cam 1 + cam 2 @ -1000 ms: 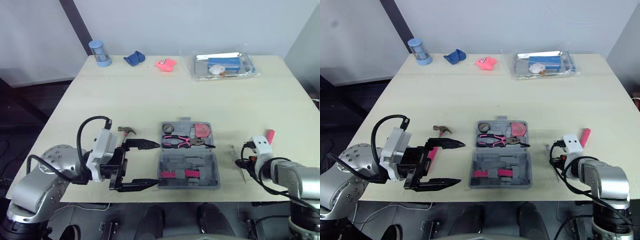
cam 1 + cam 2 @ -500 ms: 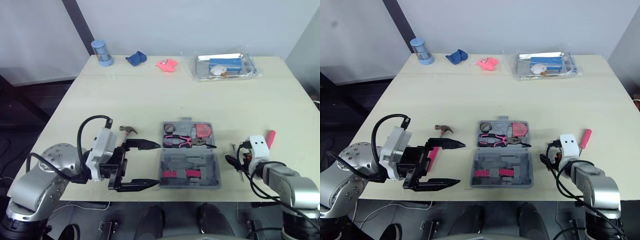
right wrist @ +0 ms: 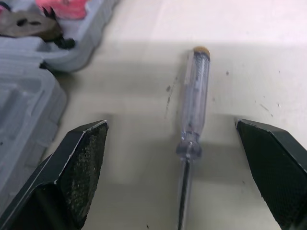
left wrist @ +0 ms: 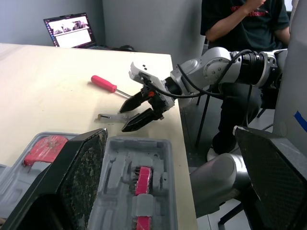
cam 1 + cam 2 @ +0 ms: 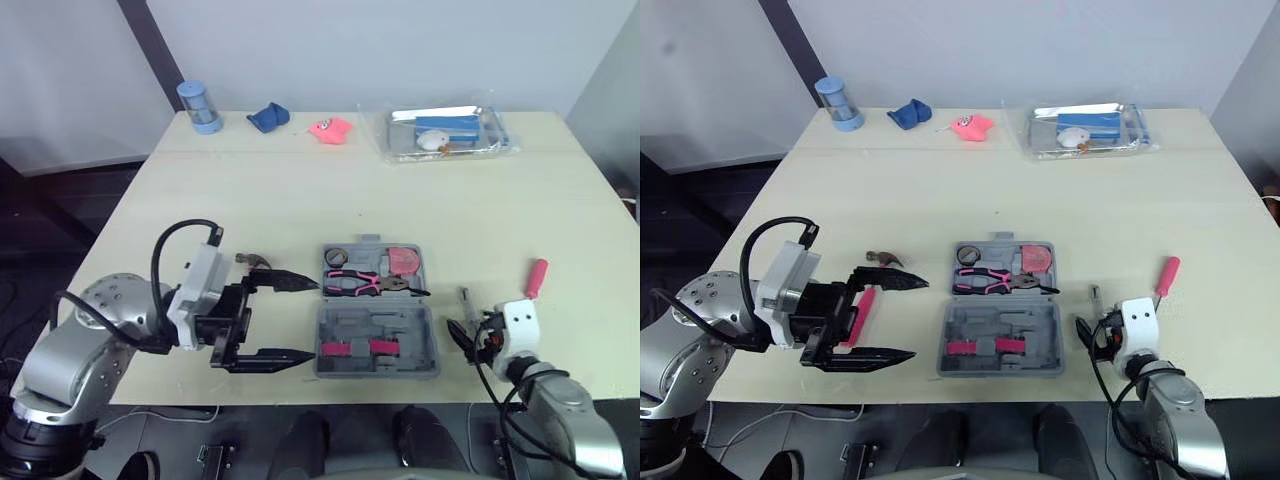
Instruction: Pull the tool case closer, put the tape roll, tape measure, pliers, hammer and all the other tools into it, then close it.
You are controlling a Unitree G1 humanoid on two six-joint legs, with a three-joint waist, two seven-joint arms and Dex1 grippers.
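**Both grippers wide open, hammer and a screwdriver sitting in the gaps**

The clutter was mostly along the far edge of the table, well away from the arms: a blue cylinder, a blue cloth lump, a pink object and a clear plastic bag with something blue inside. From the left wrist you could also see a laptop on the table and a person in a dark shirt sitting past the table's edge.

The tool case lay open near the front edge, right between the two arms. Its far half held the pliers, a round tool and a pink-red piece.

The left gripper had its fingers spread wide and pointed at the case, tips just beside its left edge. The hammer lay on the table there. Its metal head sat just past the far finger and its pink handle ran back through the gap. I couldn't tell if anything was touching it.

The right gripper was open too, just off the case's front right corner. The clear-handled screwdriver lay on the table between its fingers, shaft toward the gripper and handle end pointing away, with neither finger on it. The red-handled screwdriver lay further out to the right, apart from the gripper
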